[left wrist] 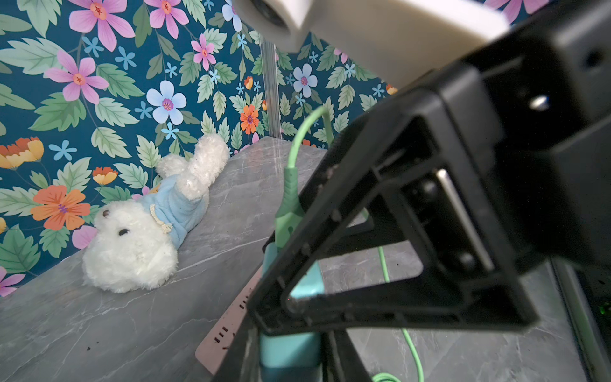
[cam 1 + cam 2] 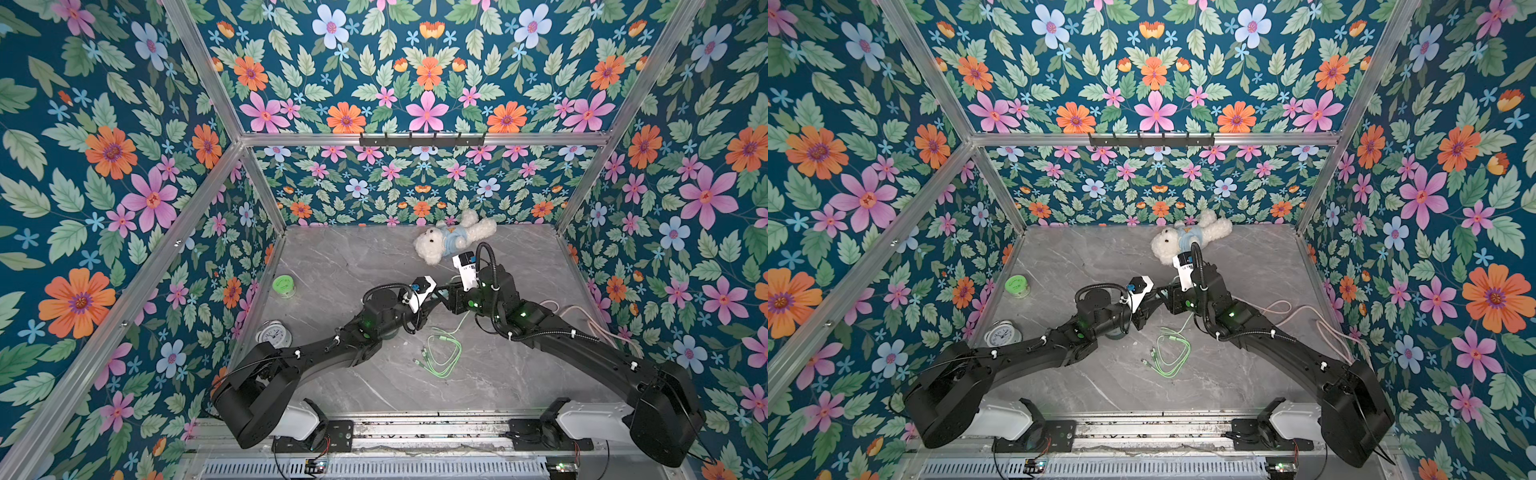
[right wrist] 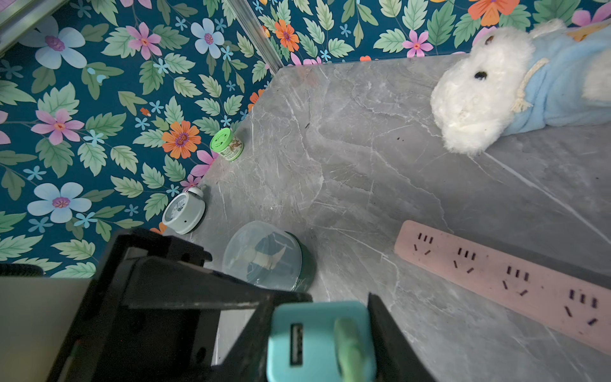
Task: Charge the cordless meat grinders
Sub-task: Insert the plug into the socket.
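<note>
Right wrist view: charging not yet begun
Left pincer [image 1: 291, 360] and right pincer [image 3: 319, 350] clamped the adapter [image 3: 307, 317], cable [image 2: 446, 353] fitted; strip [image 3: 496, 274] and grinder [image 3: 264, 258] unconnected.

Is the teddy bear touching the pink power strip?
Apart. The right wrist view shows bare grey table between the teddy bear and the pink power strip.

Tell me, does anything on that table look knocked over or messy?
The teddy lies flat at the far end of the table, not sitting up. The green cable sprawls in loose loops mid-table. Nothing looks spilled or broken.
</note>
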Available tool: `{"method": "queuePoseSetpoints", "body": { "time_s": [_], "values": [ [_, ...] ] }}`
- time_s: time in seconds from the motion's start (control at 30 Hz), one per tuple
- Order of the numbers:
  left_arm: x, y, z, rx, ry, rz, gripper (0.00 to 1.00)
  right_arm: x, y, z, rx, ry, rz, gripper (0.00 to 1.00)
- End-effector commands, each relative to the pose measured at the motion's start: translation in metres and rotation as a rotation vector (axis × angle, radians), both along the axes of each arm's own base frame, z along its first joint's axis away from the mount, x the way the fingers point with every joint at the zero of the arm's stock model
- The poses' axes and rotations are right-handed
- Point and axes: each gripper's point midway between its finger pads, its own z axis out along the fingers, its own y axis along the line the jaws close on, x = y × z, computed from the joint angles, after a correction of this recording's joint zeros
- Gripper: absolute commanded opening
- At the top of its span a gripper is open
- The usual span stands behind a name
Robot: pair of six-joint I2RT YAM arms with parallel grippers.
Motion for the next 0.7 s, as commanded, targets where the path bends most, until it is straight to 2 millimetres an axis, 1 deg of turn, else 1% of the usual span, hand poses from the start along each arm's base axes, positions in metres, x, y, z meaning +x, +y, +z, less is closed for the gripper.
{"method": "queuePoseSetpoints", "body": {
  "time_s": [0.0, 0.07, 0.13, 0.17, 0.27, 0.4, 0.53, 0.67],
  "values": [
    [-0.004, -0.005, 0.014, -0.029, -0.044, -0.036, 0.30, 0.011, -0.014, 0.004, -0.011, -0.023, -0.096, 0.23],
    [-0.004, -0.003, 0.013, -0.032, -0.034, -0.029, 0.42, 0.016, -0.023, 0.004, -0.022, -0.027, -0.129, 0.23],
    [-0.004, 0.000, 0.014, -0.035, -0.031, -0.018, 0.52, 0.022, -0.034, 0.003, -0.038, -0.031, -0.173, 0.23],
    [-0.004, 0.003, 0.013, -0.033, -0.030, -0.010, 0.55, 0.025, -0.040, 0.002, -0.050, -0.034, -0.195, 0.23],
    [0.000, 0.012, 0.015, -0.040, -0.024, 0.025, 0.62, 0.032, -0.053, 0.000, -0.088, -0.056, -0.235, 0.23],
    [0.009, 0.026, 0.018, -0.049, -0.020, 0.097, 0.63, 0.042, -0.066, -0.009, -0.153, -0.089, -0.285, 0.23],
    [0.025, 0.046, 0.019, -0.057, -0.008, 0.190, 0.63, 0.057, -0.079, -0.025, -0.215, -0.100, -0.343, 0.22],
    [0.039, 0.062, 0.017, -0.059, 0.001, 0.258, 0.63, 0.075, -0.098, -0.046, -0.260, -0.073, -0.422, 0.22]
  ]
}}
